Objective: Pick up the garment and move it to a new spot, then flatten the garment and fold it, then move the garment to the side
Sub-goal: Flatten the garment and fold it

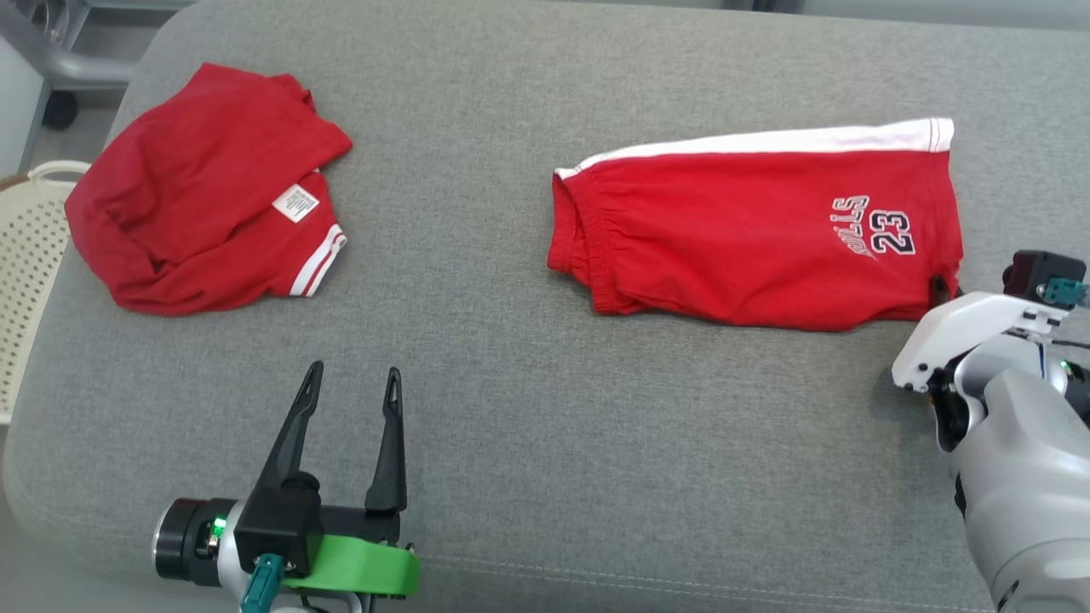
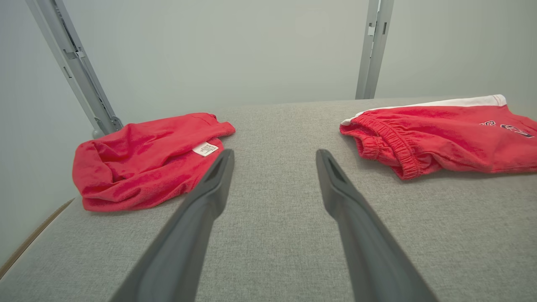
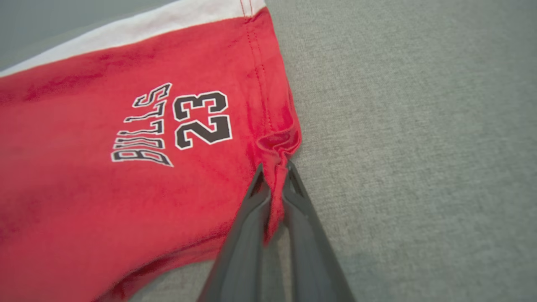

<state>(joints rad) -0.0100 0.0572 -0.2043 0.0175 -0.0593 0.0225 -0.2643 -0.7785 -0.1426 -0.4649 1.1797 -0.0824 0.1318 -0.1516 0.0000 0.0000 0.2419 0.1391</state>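
Note:
Red shorts point(image 1: 749, 238) with a white side stripe and "BULLS 23" print lie folded flat on the grey cushioned surface point(image 1: 528, 409), right of centre. My right gripper point(image 1: 941, 289) is shut on the shorts' near right hem corner. In the right wrist view the fingertips point(image 3: 275, 167) pinch a puckered fold of the red hem point(image 3: 279, 144). My left gripper point(image 1: 355, 371) rests open at the lower left, nothing between its fingers, and points between the two garments point(image 2: 275, 154). The shorts' elastic waistband point(image 2: 394, 147) faces it.
A second red garment point(image 1: 204, 187) with a white label lies crumpled at the far left point(image 2: 142, 159). A cream perforated basket point(image 1: 25, 255) stands beside the surface's left edge. Grey metal posts point(image 2: 373, 50) rise behind. Bare grey fabric lies between the garments.

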